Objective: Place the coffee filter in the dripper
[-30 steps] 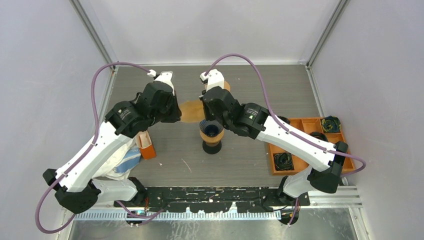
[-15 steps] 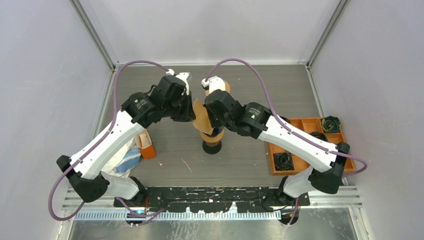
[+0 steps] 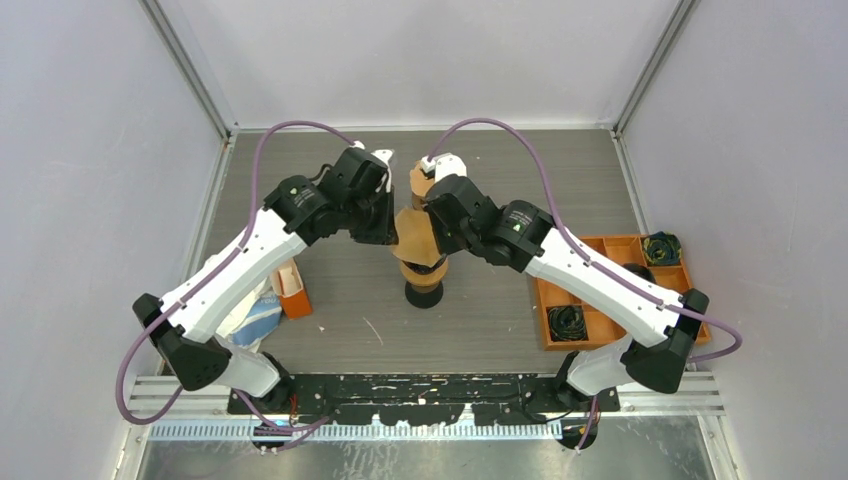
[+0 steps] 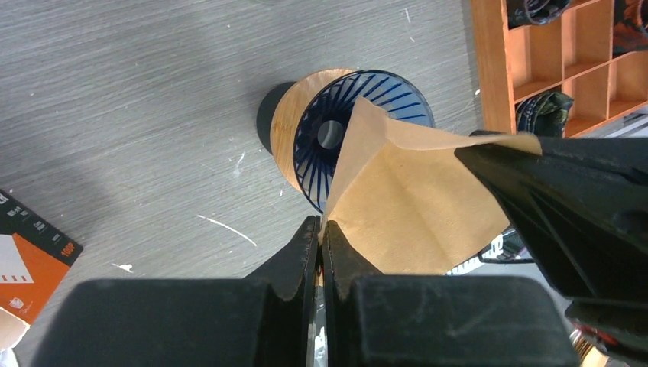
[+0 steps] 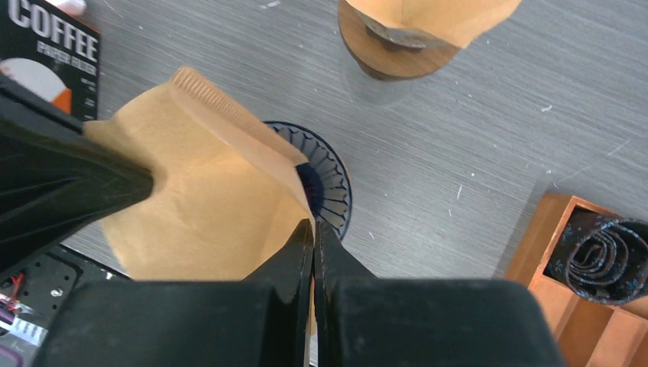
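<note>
Filter pinched from both sides above the dripper

Far left on the table [image 3: 330, 300] lies a white bag [image 3: 245, 320], with an orange box [image 3: 292, 290] just beside it on its right. The left gripper [image 4: 320, 229] has its jaws nearly together, clamped on the filter's left edge. The filter [image 3: 415, 235] is a brown paper cone, partly spread open. It hangs between the two grippers directly over the dripper [image 3: 423, 272]. In the left wrist view one paper corner overlaps the dripper's dark ribbed cone; whether paper and ribs touch cannot be told. The dripper stands upright near the table's middle, a wooden band around it and a black base below. Behind it, farther back, sit spare filters [image 5: 435, 15] on a round wooden base. The right gripper [image 5: 313, 225] is likewise closed narrow, pinching the filter's right edge. Far right is an orange tray [image 3: 545, 310] with compartments, dark rolls [image 5: 604, 252] in several of them.
</note>
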Tool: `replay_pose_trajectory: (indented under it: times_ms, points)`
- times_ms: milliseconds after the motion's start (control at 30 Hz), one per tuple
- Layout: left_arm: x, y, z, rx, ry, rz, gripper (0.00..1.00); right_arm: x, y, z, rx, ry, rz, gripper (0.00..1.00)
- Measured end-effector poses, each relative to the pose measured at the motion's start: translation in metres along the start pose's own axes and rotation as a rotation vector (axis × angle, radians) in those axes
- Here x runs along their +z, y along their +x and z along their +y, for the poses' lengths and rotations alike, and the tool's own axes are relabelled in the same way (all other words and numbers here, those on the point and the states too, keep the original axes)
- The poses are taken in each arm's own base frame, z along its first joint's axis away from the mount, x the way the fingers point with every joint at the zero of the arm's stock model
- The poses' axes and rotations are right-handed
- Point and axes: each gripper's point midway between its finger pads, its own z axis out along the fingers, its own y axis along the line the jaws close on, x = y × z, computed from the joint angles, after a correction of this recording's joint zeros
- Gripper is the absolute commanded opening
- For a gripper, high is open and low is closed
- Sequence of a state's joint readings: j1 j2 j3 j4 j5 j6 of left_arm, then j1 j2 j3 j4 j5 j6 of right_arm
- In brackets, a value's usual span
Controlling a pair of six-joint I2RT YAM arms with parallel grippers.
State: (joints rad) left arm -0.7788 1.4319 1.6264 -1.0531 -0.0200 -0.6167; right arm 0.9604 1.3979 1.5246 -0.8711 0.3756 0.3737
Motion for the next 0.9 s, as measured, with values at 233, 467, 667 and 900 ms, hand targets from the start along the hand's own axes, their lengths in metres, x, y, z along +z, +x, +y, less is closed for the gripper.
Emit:
replay_pose_trajectory:
  times_ms: [233, 467, 667, 900]
  points:
    - [0.001, 0.006, 0.005, 0.017, -0.024, 0.036, 0.05, 0.01, 0.012, -0.016, 0.02, 0.019, 0.053, 0.08]
    - [-0.001, 0.004, 0.003, 0.028, -0.022, 0.042, 0.04, 0.01, 0.013, -0.014, 0.03, -0.009, 0.067, 0.09]
    - [0.009, 0.009, 0.003, 0.04, -0.029, 0.079, 0.05, 0.011, 0.015, -0.015, 0.035, -0.021, 0.079, 0.12]
    - [0.017, 0.011, 0.003, 0.052, -0.033, 0.111, 0.05, 0.018, 0.022, -0.016, 0.029, -0.025, 0.11, 0.12]
